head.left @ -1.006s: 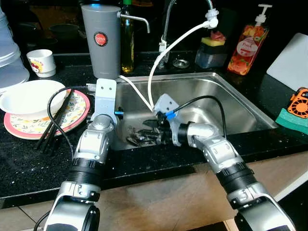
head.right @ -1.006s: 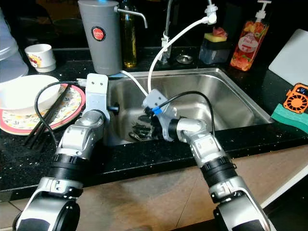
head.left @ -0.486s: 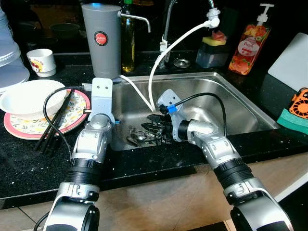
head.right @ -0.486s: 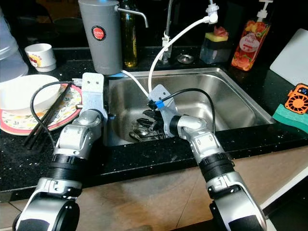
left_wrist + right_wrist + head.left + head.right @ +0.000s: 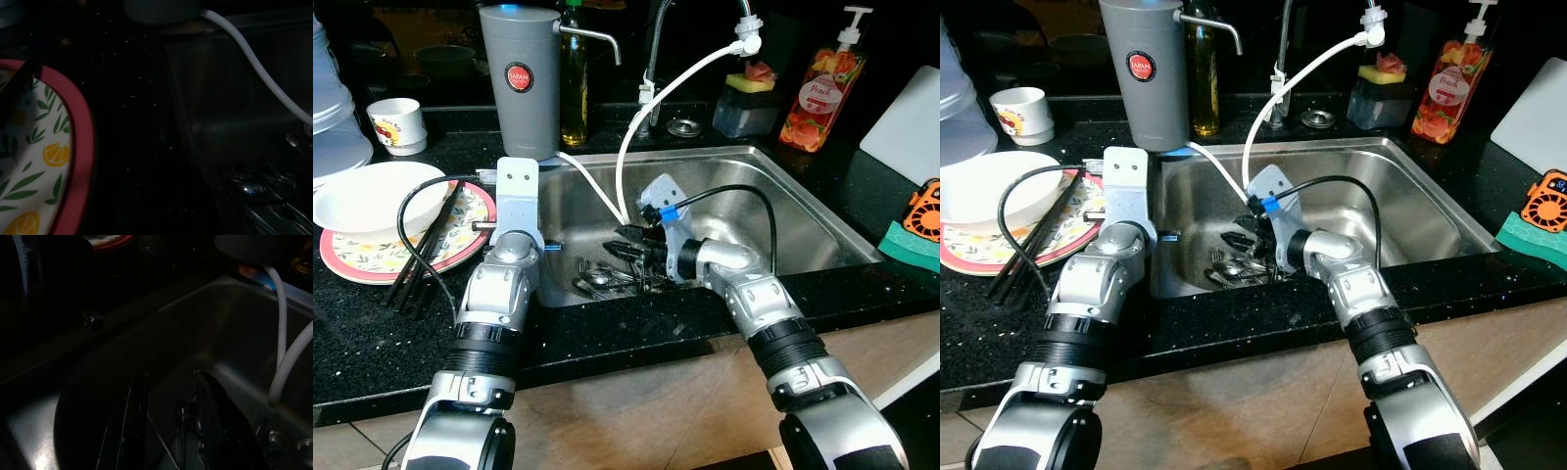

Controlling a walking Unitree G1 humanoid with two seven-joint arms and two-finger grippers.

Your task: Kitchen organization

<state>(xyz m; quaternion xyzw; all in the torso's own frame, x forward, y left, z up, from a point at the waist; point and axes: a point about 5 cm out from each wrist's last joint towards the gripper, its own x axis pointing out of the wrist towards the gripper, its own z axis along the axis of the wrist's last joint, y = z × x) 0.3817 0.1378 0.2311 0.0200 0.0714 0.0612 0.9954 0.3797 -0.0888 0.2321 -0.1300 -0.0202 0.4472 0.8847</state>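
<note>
A black speckled stone table point(image 5: 372, 323) runs across the scene, glossy and flecked with pale grains; a stainless steel sink point(image 5: 803, 220) is set into it, its walls catching a soft sheen; a chrome tap point(image 5: 656, 59) rises at the back edge, with a white hose point(image 5: 636, 127) curving down from it into the basin; below the table's front edge is a light-brown tiled front point(image 5: 636, 411); at the lower left, the same tiled front goes on; the space behind the table lies in deep shade, while light falls on the near part.
</note>
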